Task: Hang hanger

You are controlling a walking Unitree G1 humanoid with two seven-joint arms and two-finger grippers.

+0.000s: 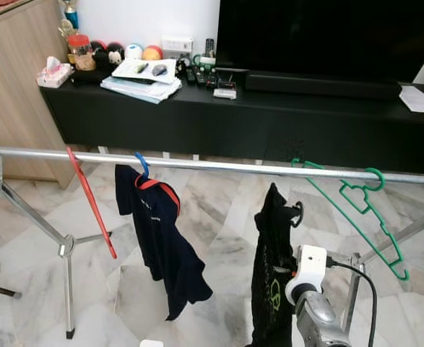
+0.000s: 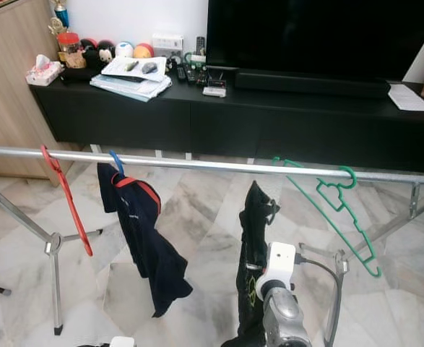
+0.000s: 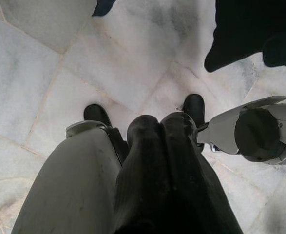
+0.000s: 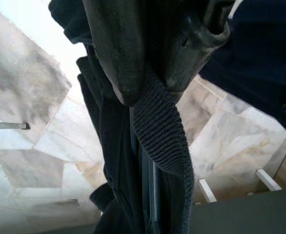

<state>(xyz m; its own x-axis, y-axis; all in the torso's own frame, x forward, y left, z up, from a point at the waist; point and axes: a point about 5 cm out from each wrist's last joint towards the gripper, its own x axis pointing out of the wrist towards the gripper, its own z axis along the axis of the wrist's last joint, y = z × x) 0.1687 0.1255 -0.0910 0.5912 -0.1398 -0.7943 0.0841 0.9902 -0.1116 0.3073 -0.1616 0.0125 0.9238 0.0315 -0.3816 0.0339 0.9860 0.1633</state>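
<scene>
A black shirt (image 1: pixel 271 275) on a dark hanger is held up below the silver clothes rail (image 1: pixel 219 165); its hook (image 1: pixel 297 214) hangs free under the rail, between the navy shirt and the green hanger. My right arm (image 1: pixel 316 311) rises from below beside it. In the right wrist view, my right gripper (image 4: pixel 152 85) is shut on the shirt's ribbed collar (image 4: pixel 160 131). My left gripper (image 3: pixel 161 127) hangs low, fingers shut together and pointing at the marble floor.
On the rail hang a red hanger (image 1: pixel 89 202), a navy shirt (image 1: pixel 161 238) on a blue hanger, and a green hanger (image 1: pixel 356 210). Behind stands a black TV console (image 1: pixel 255 123) with clutter. The rail's tripod leg (image 1: pixel 67 249) stands at left.
</scene>
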